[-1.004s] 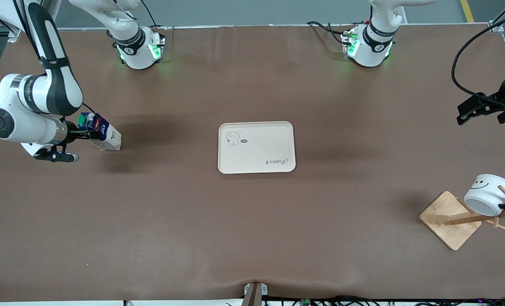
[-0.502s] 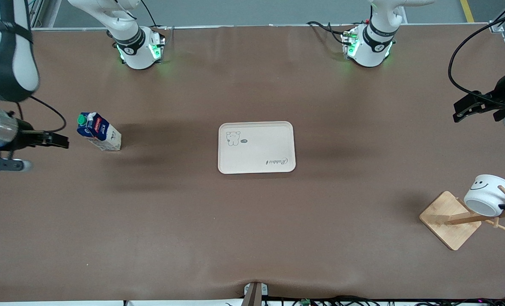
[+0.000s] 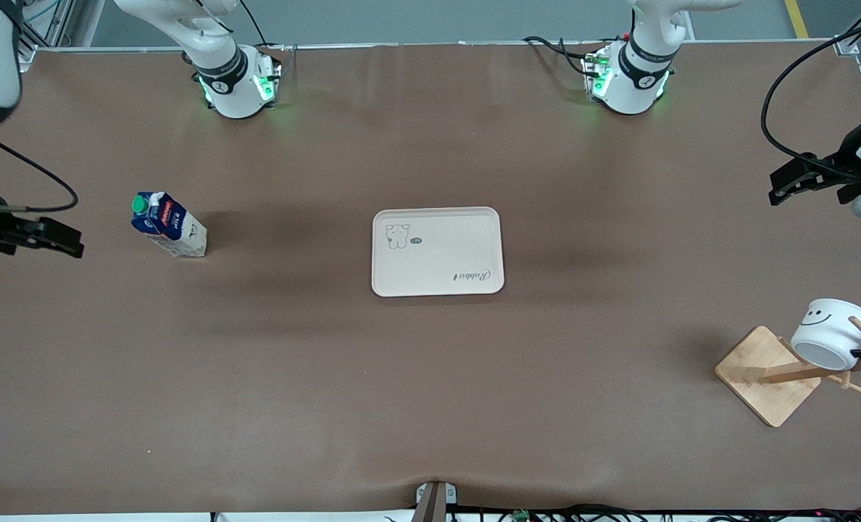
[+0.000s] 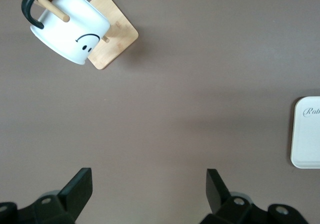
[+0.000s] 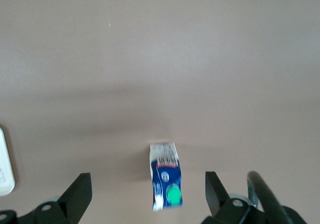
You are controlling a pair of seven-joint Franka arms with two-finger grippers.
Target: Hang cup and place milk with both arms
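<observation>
The milk [image 3: 168, 225], a blue and white carton with a green cap, stands on the bare table toward the right arm's end, apart from the tray. My right gripper [image 3: 68, 243] is open and empty, drawn back from the milk at the table's end. In the right wrist view the milk [image 5: 166, 183] stands ahead of the open right gripper [image 5: 149, 191], untouched. The cup [image 3: 833, 333], white with a smiley face, hangs by its black handle on a wooden rack [image 3: 764, 373]. My left gripper [image 3: 782, 188] is open and empty over the table at the left arm's end. The left wrist view shows the cup [image 4: 67, 31] and the open left gripper [image 4: 149, 186].
A cream tray [image 3: 438, 251] with a rabbit drawing lies at the table's middle; its edge shows in the left wrist view [image 4: 306, 134] and in the right wrist view [image 5: 5, 169]. The rack's square base [image 4: 116, 33] sits near the left arm's end, nearer the front camera.
My right gripper has risen from the milk and pulled away toward the table's end. The milk stays standing in place. My left gripper has shifted slightly.
</observation>
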